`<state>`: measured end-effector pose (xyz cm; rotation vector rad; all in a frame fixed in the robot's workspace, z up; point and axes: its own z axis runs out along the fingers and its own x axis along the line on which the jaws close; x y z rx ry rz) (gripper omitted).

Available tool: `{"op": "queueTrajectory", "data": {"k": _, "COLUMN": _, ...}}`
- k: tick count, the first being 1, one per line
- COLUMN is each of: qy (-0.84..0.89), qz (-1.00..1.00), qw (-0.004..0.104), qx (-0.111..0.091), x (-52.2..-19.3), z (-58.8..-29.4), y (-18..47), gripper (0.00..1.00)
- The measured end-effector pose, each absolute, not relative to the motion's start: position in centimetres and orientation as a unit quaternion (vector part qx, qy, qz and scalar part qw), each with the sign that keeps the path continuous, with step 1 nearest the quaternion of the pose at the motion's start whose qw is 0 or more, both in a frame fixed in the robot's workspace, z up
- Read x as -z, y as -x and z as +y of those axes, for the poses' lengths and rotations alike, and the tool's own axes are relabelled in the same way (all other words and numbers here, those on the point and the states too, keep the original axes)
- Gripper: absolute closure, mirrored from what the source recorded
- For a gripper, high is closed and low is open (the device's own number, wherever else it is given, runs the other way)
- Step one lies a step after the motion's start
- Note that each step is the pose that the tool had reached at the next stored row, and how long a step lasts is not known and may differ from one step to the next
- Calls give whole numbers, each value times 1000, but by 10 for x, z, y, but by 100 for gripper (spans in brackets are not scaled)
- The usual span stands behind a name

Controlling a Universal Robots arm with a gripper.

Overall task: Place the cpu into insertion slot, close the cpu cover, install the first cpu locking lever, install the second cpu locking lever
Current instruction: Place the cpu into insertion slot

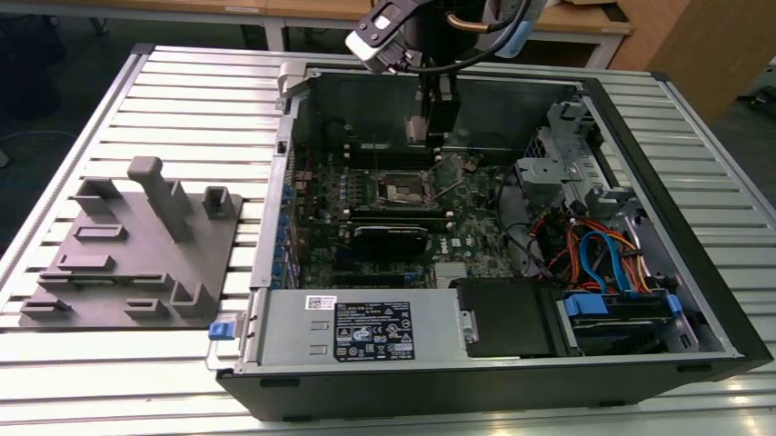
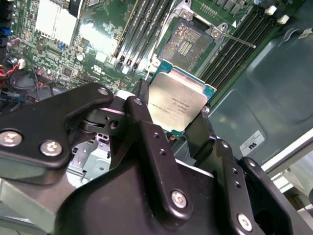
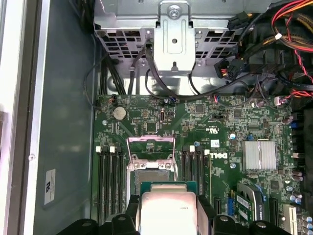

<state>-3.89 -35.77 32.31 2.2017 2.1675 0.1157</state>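
Step in hand: placing the cpu. The gripper (image 2: 172, 117) is inside the open computer case (image 1: 731, 320), just over the far part of the motherboard (image 3: 220, 122). In the exterior view it hangs above the insertion slot (image 1: 402, 188), not touching it.

The fingers (image 2: 142, 115) are closed partway onto the cpu (image 2: 178, 100), pinching it by two opposite edges. The silver top faces the camera and a green edge shows along two sides. The first wrist view shows the same grip, with the cpu (image 3: 168, 210) clamped between the two black fingers (image 3: 205, 218).

The insertion slot (image 2: 188, 44) is uncovered, with its contact field showing, and the cpu is near it but clearly apart. The cpu cover (image 3: 151, 140) is swung up on its hinge, standing beyond the slot (image 3: 151, 175) and out of the way. Memory slots (image 3: 110, 171) run along both sides of the socket. I cannot tell from these views whether the chip is level with the board.

To do it well, my judgement is:
- Square the chip's edges to the socket rim before descending.
- Keep it flat and come straight down.
- Do not slide it sideways across the contacts, since they likely bend easily.
- Keep the fingertips clear of the raised cover and the neighbouring memory slots.
- Hold the pinch firm until the chip sits flush inside the rim on all four sides.
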Motion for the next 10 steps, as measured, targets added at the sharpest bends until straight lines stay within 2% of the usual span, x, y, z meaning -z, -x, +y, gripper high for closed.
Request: {"op": "queueTrajectory", "data": {"k": 10, "qy": -700, "qz": 713, "qw": 24, "qx": -37, "x": -305, "z": -358, "y": 39, "gripper": 46}}
